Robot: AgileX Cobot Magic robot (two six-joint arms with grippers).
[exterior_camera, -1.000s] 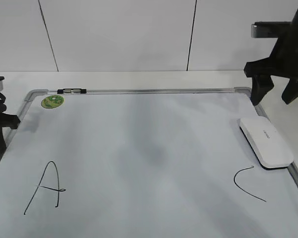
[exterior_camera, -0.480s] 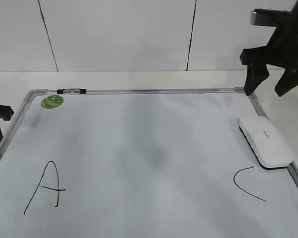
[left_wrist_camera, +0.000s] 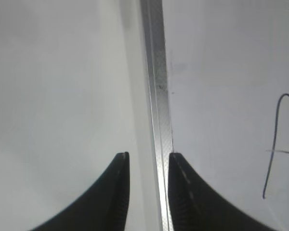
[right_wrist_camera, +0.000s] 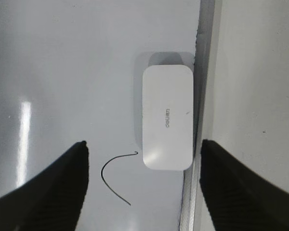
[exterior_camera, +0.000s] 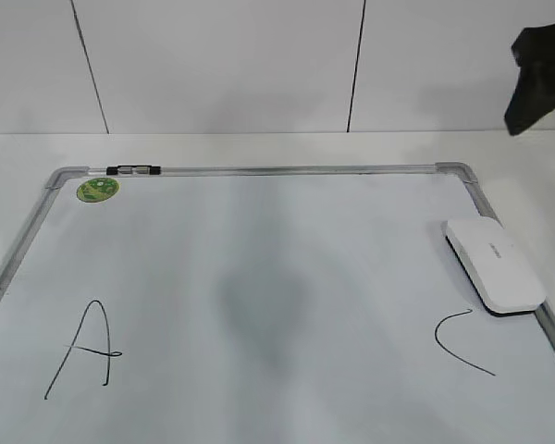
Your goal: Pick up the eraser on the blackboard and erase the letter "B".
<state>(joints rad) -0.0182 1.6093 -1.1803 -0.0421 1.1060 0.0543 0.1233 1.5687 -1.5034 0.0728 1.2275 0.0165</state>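
- The eraser lies flat on the blackboard, by its right rim.
- The right tool is wide apart, high above it.
- The left tool is narrow, holding nothing.

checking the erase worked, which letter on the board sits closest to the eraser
The open curved C, drawn just below the eraser near the right frame. The A is at the far left.

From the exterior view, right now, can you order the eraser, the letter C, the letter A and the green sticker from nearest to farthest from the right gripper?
The right gripper is at the upper right.
1. The eraser, by the right frame of the blackboard.
2. The letter C, just below the eraser.
3. The green sticker, top left corner.
4. The letter A, lower left.
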